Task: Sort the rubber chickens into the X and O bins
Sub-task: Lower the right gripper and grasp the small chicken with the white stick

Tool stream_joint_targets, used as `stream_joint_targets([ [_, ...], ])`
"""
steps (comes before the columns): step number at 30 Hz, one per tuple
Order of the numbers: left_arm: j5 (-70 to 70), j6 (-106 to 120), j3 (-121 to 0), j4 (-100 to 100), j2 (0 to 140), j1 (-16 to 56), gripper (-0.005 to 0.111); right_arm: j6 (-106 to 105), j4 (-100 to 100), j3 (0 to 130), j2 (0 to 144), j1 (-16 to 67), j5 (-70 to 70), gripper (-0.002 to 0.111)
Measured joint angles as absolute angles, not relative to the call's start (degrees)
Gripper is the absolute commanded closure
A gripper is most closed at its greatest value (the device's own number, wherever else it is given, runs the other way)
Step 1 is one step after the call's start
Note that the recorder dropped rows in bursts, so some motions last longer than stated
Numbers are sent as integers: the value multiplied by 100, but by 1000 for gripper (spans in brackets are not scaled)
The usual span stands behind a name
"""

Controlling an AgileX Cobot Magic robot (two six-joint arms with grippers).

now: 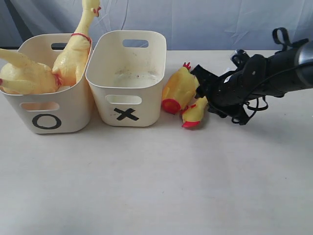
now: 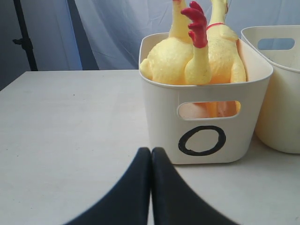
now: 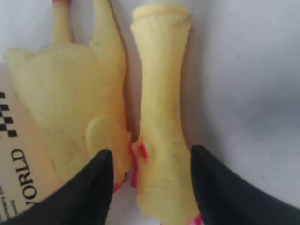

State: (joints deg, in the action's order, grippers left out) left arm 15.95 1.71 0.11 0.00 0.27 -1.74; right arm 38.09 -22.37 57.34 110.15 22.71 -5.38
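Two large long-necked rubber chickens (image 1: 29,73) (image 1: 73,54) stand in the O bin (image 1: 46,115). The X bin (image 1: 128,105) beside it holds nothing. Two smaller chickens (image 1: 178,90) (image 1: 194,112) lie on the table to the right of the X bin. My right gripper (image 1: 201,94) is down at them and open. In the right wrist view its jaws (image 3: 151,154) straddle the slimmer chicken (image 3: 161,108), with the fatter one (image 3: 70,103) just outside one finger. My left gripper (image 2: 151,151) is shut and empty, raised over the table in front of the O bin (image 2: 201,117); it does not show in the exterior view.
The X bin's wall (image 2: 281,93) stands close beside the O bin. A white printed label reading "WORLD" (image 3: 18,187) lies against the fatter chicken. The right arm (image 1: 274,68) reaches in from the right edge. Pale tabletop (image 1: 156,186) stretches across the front.
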Motion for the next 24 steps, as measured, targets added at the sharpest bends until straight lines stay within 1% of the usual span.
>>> stream_joint_targets([
  [2, 1595, 171, 11, 0, 27, -174, 107, 3809, -2260, 5816, 11125, 2365, -538, 35],
  [4, 1595, 171, 11, 0, 27, -174, 107, 3795, -2260, 5914, 11209, 2391, -590, 37],
  [6, 1595, 171, 11, 0, 27, -174, 107, 3795, -2260, 5994, 11305, 2400, -708, 42],
  [10, 1595, 171, 11, 0, 27, -174, 107, 3795, -2271, 6028, 11551, 2403, -870, 56],
  [13, 1595, 171, 11, 0, 27, -174, 107, 3795, -2282, 6094, 11685, 2403, -881, 73],
  [14, 1595, 171, 11, 0, 27, -174, 107, 3784, -2282, 6103, 11725, 2403, -874, 83],
  [16, 1595, 171, 11, 0, 27, -174, 107, 3688, -2282, 6135, 11786, 2403, -824, 109],
  [22, 1595, 171, 11, 0, 27, -174, 107, 3383, -1959, 6135, 11755, 2388, -806, 109],
  [24, 1595, 171, 11, 0, 27, -174, 107, 3363, -1641, 6111, 11591, 2339, -1041, 109],
])
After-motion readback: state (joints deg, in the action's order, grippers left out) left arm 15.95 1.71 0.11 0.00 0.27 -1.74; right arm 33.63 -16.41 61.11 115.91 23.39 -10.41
